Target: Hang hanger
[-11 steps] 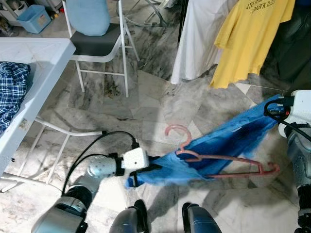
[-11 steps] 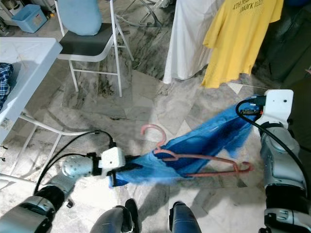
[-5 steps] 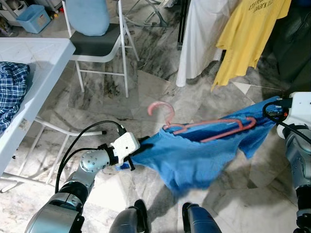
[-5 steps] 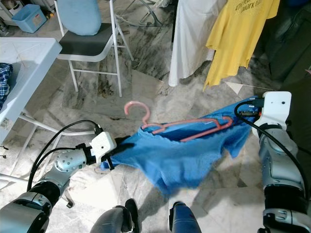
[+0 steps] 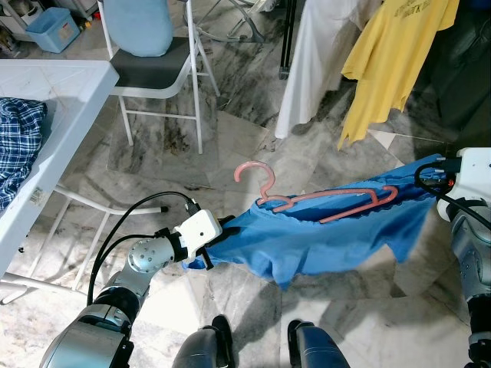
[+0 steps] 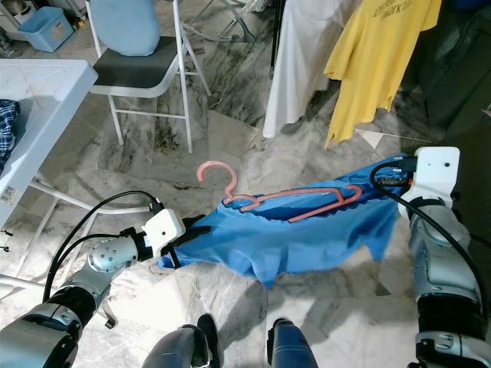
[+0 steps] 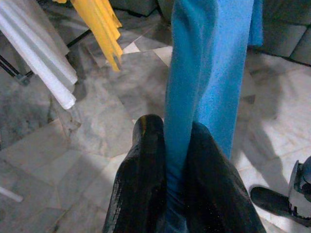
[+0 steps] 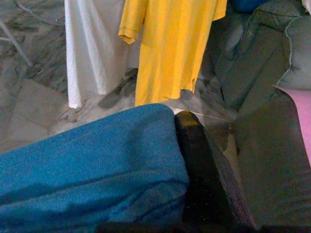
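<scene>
The pink hanger sits threaded in the neck of a blue garment that I hold stretched between my two arms, above the marble floor. Its hook stands up free at the left end; its long bar runs along the garment's top edge toward my right side, and the lower part of the hanger is hidden inside the cloth.

My left tool is pinching the blue garment: in the left wrist view the two black fingers press on a fold of cloth between them. In the eye views that tool shows black against the fabric beside its white wrist housing.

My right tool is at the garment's other end. In the right wrist view the cloth drapes over most of it, with one black finger showing beside the fold; it seems to grip the cloth, but I cannot tell for sure how the fingers stand.

Beyond, a yellow shirt and a white garment hang, cut off at the top edge. To my left are a white chair and the white worktop with plaid cloth at its edge.
</scene>
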Motion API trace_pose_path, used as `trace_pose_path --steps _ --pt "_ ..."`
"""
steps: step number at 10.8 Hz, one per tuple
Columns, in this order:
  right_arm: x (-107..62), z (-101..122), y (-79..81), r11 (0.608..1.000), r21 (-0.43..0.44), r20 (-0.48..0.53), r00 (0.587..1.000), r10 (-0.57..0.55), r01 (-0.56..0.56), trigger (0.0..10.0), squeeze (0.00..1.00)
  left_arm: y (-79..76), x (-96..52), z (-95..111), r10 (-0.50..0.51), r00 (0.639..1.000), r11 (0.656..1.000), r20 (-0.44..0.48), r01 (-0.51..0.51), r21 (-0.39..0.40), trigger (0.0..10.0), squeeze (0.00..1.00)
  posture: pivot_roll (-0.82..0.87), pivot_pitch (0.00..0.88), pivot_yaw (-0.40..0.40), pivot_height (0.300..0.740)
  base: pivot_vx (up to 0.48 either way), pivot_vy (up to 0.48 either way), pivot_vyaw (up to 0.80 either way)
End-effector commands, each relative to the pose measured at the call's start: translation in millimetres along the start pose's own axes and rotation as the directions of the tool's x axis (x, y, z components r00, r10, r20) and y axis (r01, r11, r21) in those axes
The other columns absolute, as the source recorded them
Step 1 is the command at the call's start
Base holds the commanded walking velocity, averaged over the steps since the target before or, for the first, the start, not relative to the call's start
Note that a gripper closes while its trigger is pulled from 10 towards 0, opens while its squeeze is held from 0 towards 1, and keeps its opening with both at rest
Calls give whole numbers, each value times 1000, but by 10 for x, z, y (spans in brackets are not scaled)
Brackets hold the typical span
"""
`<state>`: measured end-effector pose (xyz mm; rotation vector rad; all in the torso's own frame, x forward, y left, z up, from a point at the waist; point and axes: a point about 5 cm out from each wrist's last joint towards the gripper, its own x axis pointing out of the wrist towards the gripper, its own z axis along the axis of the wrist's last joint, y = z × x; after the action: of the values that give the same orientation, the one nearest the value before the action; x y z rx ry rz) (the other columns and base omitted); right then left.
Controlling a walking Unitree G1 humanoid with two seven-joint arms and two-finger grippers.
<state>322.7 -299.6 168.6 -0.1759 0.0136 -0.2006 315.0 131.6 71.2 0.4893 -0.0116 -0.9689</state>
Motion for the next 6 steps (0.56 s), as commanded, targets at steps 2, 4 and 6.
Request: trace_pose_path --steps 2,4,6 --pt "-24 0 -28 1000 4 9 1000 -10 10 0 0 -13 -60 -77 -2 999 1000 -41 2 -11 0 0 -228 243 124 740 0 0 0" --pt "-24 0 -28 1000 4 9 1000 -10 10 0 0 -13 -60 -77 -2 999 1000 -41 2 -11 0 0 -228 243 124 740 0 0 0" --pt "-24 0 -28 1000 4 9 1000 -10 10 0 0 -13 -60 -77 -2 999 1000 -41 2 -11 0 0 -228 243 124 740 0 0 0"
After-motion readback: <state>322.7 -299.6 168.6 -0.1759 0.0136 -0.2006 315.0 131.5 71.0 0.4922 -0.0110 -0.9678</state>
